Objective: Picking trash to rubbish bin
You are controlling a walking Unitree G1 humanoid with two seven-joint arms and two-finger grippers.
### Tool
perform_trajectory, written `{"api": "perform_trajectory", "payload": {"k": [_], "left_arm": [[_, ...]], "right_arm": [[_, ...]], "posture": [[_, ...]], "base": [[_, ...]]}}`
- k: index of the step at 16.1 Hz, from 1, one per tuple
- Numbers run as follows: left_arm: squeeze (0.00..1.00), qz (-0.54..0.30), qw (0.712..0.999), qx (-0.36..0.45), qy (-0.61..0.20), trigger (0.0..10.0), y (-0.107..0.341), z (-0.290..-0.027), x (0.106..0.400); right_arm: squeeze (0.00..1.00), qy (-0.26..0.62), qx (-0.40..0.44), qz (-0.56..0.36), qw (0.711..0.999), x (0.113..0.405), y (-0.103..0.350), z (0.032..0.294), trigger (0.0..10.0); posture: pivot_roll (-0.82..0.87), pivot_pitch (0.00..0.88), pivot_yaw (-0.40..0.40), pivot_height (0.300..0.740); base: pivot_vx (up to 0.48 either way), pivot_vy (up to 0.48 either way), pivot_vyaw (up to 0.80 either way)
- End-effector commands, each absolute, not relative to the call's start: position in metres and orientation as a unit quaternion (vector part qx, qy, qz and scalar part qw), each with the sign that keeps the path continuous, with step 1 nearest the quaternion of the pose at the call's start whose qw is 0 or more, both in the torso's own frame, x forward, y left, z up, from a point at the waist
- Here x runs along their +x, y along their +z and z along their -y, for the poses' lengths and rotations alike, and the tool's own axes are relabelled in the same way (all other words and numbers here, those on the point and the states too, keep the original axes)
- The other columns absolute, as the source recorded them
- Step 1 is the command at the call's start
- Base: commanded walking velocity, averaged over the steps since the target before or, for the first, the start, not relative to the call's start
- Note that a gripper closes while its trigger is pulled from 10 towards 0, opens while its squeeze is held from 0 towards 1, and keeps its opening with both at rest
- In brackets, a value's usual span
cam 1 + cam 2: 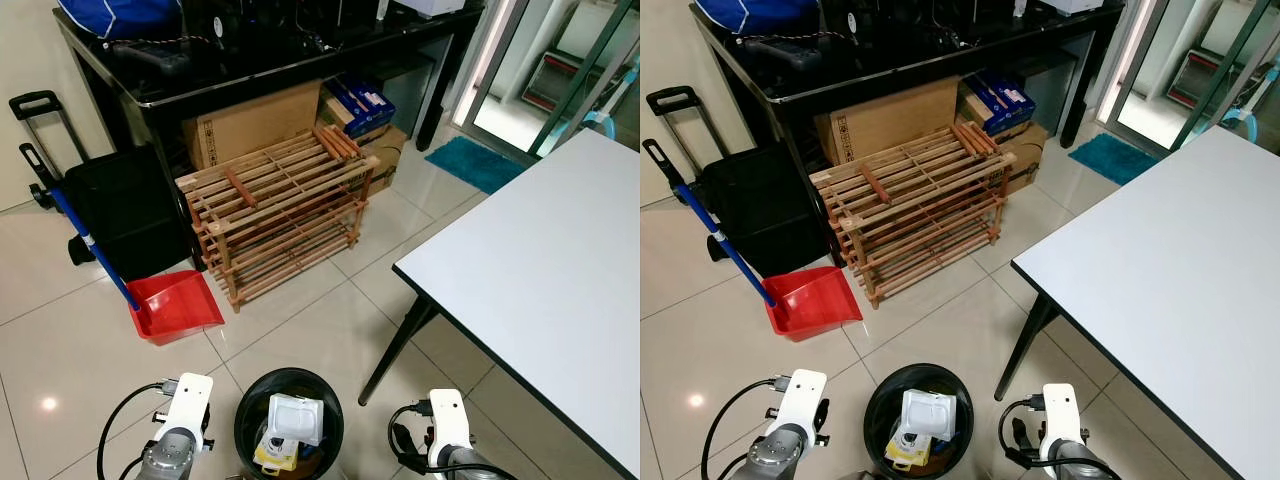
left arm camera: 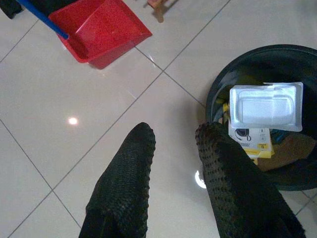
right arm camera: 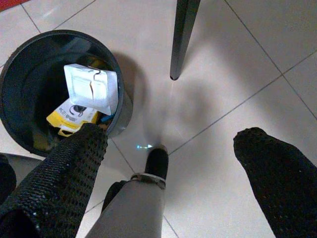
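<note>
A round black rubbish bin point(image 1: 247, 418) stands on the tiled floor right in front of me, between my two arms. Inside it lie a white plastic blister tray point(image 1: 294, 417) and yellow printed packaging point(image 2: 252, 141). In the left wrist view my left gripper point(image 2: 173, 134) hangs open over the floor just beside the bin's rim point(image 2: 214, 94), holding nothing. In the right wrist view my right gripper point(image 3: 173, 136) is spread wide open and empty above the tiles, with the bin point(image 3: 29, 64) to one side of it.
A white table point(image 1: 560, 260) with a black slanted leg point(image 1: 395, 345) stands close on my right. A red dustpan point(image 1: 178, 305) with a blue handle, a wooden slatted rack point(image 1: 275, 210) and a black trolley case point(image 1: 125, 205) sit ahead, with cardboard boxes point(image 1: 250, 125) under a black desk.
</note>
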State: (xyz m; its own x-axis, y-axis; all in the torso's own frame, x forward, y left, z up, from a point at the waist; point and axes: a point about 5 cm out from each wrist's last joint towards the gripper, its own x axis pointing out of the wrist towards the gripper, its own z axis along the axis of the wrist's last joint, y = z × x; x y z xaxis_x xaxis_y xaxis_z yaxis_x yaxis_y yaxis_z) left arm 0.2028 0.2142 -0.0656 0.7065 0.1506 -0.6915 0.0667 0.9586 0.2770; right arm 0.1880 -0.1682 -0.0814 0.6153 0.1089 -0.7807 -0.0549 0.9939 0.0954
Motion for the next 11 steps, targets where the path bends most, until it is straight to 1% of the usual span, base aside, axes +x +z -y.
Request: {"api": "perform_trajectory", "payload": {"k": [1,11], "left_arm": [[0.00,-0.393,0.907,0.147,0.020,10.0,-0.0696,-0.2118,0.1971],[0.00,-0.392,0.908,0.148,0.017,10.0,-0.0701,-0.2096,0.1965]], "right_arm": [[0.00,0.037,0.037,-0.442,0.896,0.1852,-0.0827,0.1718,10.0],[0.00,0.051,0.042,-0.438,0.897,0.1885,-0.0812,0.1684,10.0]], "posture": [[-0.01,0.024,-0.059,0.740],[-0.01,0.026,-0.060,0.740]], "base": [[0.000,0.000,0.00],[0.000,0.000,0.00]]}}
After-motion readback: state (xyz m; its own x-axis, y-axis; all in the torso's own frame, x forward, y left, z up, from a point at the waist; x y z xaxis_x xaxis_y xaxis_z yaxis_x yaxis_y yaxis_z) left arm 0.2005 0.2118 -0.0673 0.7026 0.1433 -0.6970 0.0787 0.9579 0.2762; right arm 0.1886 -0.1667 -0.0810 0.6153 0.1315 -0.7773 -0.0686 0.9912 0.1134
